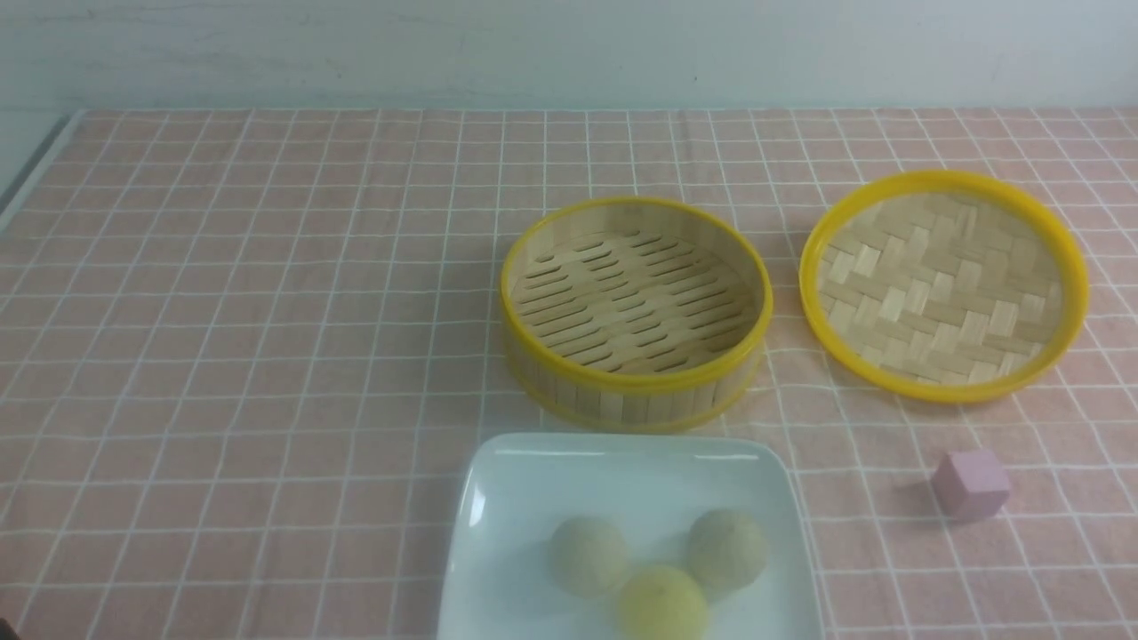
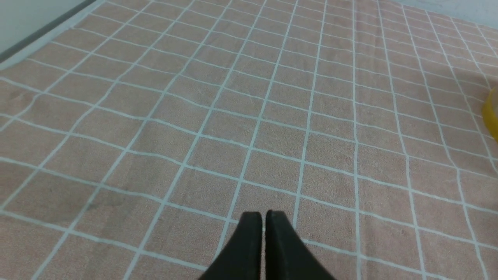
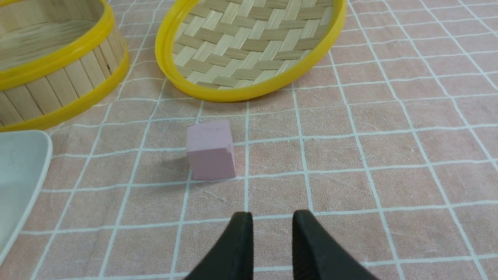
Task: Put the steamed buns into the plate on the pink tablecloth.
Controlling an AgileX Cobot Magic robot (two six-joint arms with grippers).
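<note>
Three steamed buns lie together in the white plate [image 1: 533,498] at the front middle of the pink tablecloth [image 1: 267,311]: a pale cream one [image 1: 589,556], a yellow one [image 1: 663,603] and a greenish-beige one [image 1: 726,548]. Neither gripper shows in the front view. My left gripper [image 2: 263,214] is shut and empty over bare cloth. My right gripper [image 3: 272,216] stands a little open and empty, above the cloth just short of the pink cube [image 3: 211,149]. A corner of the plate [image 3: 19,167] shows in the right wrist view. No bun shows in either wrist view.
An empty bamboo steamer [image 1: 635,307] stands just behind the plate, and its woven lid [image 1: 942,284] lies upside down to its right. The pink cube [image 1: 971,483] sits right of the plate. The table's left edge runs at the far left. The steamer's yellow rim [image 2: 491,112] peeks into the left wrist view.
</note>
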